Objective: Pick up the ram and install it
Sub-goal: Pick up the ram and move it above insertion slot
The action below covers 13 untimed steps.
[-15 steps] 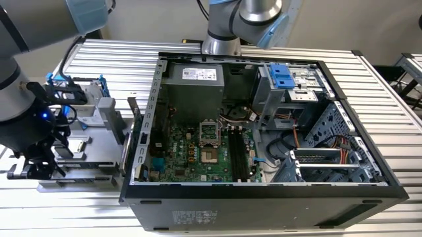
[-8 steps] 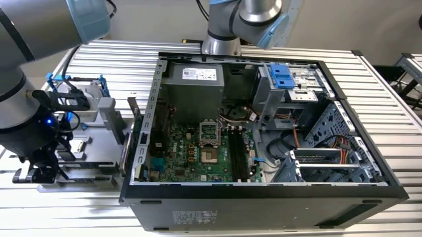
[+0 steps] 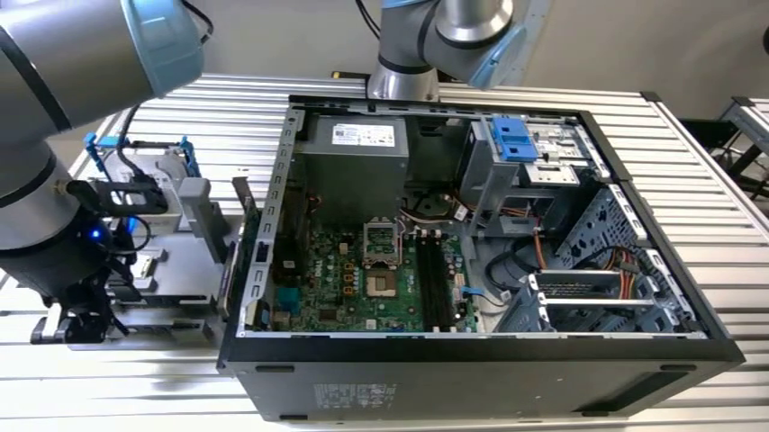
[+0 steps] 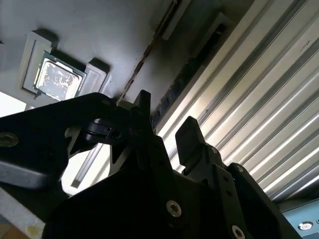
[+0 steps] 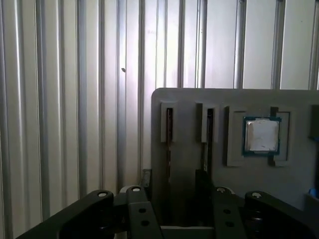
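- Gripper (image 3: 70, 326): sits low at the end of the gray holder block (image 3: 162, 238) on the exterior view's left. Its fingers (image 4: 144, 112) stand apart with nothing between them.
- Ram (image 4: 144, 56): stands on edge in a narrow slot of the holder block, beside the pocket that holds the processor chip (image 4: 57, 77). One finger is close to its end. Contact cannot be determined.
- Assessment: the jaws should straddle the thin edge squarely and be centred before closing on the flat faces. A skewed grip would likely bind the ram in its slot, so a straight pull along the slot seems safest.
- Computer case (image 3: 481, 135): lies open on the exterior view's right of the holder block. The black memory slots (image 3: 438, 279) look unoccupied.
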Motion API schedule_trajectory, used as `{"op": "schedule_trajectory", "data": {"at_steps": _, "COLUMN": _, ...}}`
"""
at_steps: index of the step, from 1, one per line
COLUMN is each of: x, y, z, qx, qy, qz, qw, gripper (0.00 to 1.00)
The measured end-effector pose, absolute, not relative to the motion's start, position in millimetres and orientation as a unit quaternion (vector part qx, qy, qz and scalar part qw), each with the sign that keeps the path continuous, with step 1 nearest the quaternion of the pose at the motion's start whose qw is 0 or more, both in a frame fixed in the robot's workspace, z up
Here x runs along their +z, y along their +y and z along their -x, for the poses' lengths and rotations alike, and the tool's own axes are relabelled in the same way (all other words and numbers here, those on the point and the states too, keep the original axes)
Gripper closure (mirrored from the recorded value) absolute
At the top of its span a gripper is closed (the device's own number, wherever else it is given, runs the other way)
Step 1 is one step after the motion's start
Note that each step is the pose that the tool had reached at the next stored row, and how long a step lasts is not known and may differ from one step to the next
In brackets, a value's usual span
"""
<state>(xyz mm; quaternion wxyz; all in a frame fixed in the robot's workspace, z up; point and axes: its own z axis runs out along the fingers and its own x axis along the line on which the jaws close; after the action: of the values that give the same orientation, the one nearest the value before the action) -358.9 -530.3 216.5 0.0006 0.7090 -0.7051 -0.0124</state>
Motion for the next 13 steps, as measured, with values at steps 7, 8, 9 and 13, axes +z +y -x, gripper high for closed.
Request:
{"op": "schedule_trajectory", "data": {"at_steps": 7, "x": 204, "y": -531, "z": 359, "qx": -0.012, "qy": -0.705, "qz": -0.709, "qw": 0.001, "gripper": 0.00}}
{"op": "schedule_trajectory", "data": {"at_steps": 8, "x": 202, "y": -531, "z": 359, "qx": -0.012, "qy": -0.705, "qz": -0.709, "qw": 0.001, "gripper": 0.00}}
{"op": "schedule_trajectory", "data": {"at_steps": 9, "x": 201, "y": -531, "z": 359, "qx": -0.012, "qy": -0.705, "qz": -0.709, "qw": 0.001, "gripper": 0.00}}
{"op": "schedule_trajectory", "data": {"at_steps": 13, "x": 196, "y": -531, "z": 360, "qx": -0.012, "qy": -0.706, "qz": -0.708, "qw": 0.001, "gripper": 0.00}}
